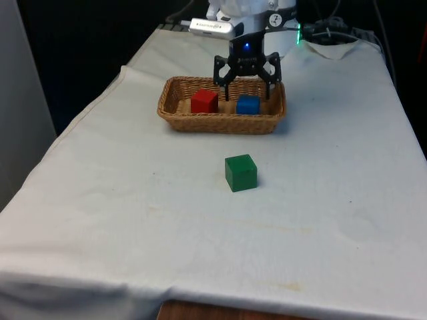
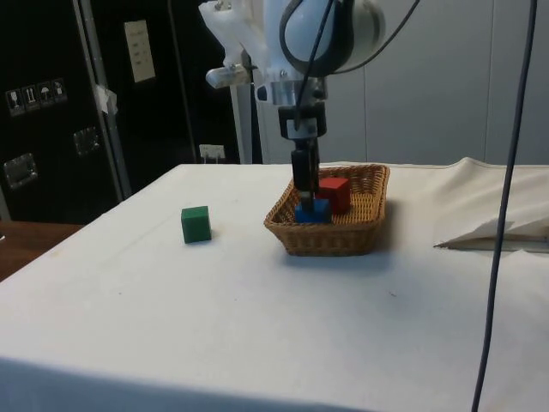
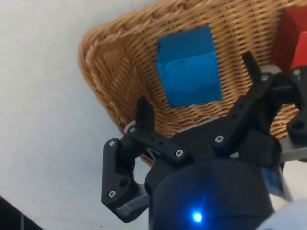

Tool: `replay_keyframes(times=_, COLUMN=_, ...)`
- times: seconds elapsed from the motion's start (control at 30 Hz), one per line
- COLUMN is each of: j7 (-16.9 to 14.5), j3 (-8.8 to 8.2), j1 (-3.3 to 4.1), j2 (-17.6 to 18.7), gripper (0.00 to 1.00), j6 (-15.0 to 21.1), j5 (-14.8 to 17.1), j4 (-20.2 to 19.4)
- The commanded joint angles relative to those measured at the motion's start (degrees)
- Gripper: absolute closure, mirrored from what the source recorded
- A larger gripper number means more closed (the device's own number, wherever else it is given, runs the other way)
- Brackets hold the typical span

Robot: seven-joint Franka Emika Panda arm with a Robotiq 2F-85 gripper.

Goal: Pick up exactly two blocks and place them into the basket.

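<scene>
Jaws [image 1: 247, 90] spread above blue block [image 1: 247, 105] lying askew.

Even bright light, soft shadows

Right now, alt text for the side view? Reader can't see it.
A black gripper hangs open over a wicker basket holding a blue block and a red block. A green block sits apart on the white cloth, outside the basket.

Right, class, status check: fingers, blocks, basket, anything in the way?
Gripper open above basket. Red block and blue block inside. Green block out on cloth. Nothing blocking.
</scene>
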Motion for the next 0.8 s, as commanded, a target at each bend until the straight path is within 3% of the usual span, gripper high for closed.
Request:
replay_keyframes(times=0.0, j7=0.5, j3=0.17, j1=0.29, j2=-1.3, gripper=0.0, j6=-0.5, j5=0.0, j4=-0.1)
replay_keyframes(times=0.07, j7=0.2, j3=0.23, j1=0.11, j2=-0.6, gripper=0.0, j6=-0.1, j5=0.0, j4=0.1)
replay_keyframes(times=0.1, j7=1.2, j3=0.4, j1=0.52, j2=-2.1, gripper=0.0, j6=-0.7, j5=-0.4, j4=-0.1)
replay_keyframes(times=0.3, j7=3.5, j3=2.01, j1=0.8, j2=-4.7, gripper=0.0, j6=-2.4, j5=-1.2, j4=0.5)
replay_keyframes(times=0.37, j7=2.6, j3=2.46, j1=0.46, j2=-5.2, gripper=0.0, j6=-2.2, j5=-0.3, j4=0.2)
replay_keyframes(times=0.4, j7=4.2, j3=2.75, j1=0.8, j2=-5.2, gripper=0.0, j6=-2.8, j5=-1.4, j4=0.8)
replay_keyframes(times=0.63, j7=7.2, j3=5.73, j1=0.86, j2=-6.5, gripper=0.0, j6=-4.5, j5=-1.9, j4=3.1)
replay_keyframes(times=0.67, j7=5.9, j3=5.96, j1=0.57, j2=-6.6, gripper=0.0, j6=-4.3, j5=-0.6, j4=2.9)
replay_keyframes(times=0.7, j7=8.1, j3=6.47, j1=0.86, j2=-6.7, gripper=0.0, j6=-4.8, j5=-2.2, j4=3.8)
replay_keyframes(times=0.77, j7=8.8, j3=7.1, j1=0.8, j2=-6.8, gripper=0.0, j6=-5.0, j5=-2.4, j4=4.3)
